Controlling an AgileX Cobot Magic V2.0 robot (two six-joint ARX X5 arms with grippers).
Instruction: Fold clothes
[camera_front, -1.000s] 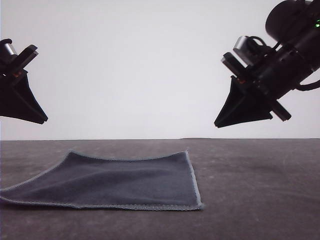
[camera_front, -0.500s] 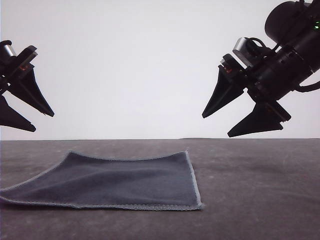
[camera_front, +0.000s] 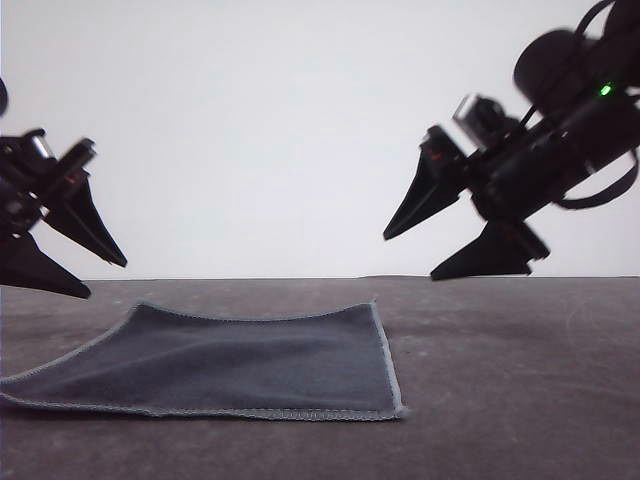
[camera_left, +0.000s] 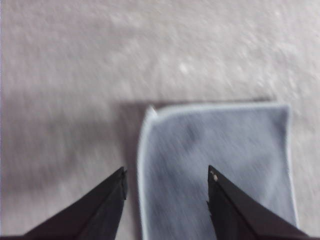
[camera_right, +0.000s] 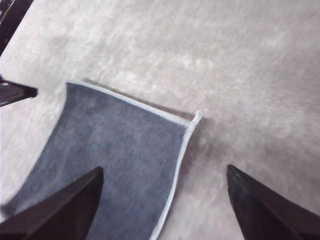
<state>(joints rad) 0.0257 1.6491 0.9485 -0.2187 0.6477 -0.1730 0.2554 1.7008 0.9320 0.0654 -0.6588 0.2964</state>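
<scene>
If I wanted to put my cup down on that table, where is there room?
Bare table lies right of the cloth, below the right tool. A narrower bare strip runs behind the cloth. The left side is crowded: the cloth lies there under the left tool.

A: so what's the count here?
B: one cloth (camera_front: 230, 362), lower left of the frame. two grippers, left gripper (camera_front: 105, 278) at the left edge, right gripper (camera_front: 408, 256) upper right. one table (camera_front: 520, 380).

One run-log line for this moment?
cloth: flat, unfolded, dark face up | left gripper: open, above cloth | right gripper: open, above cloth | no contact
</scene>
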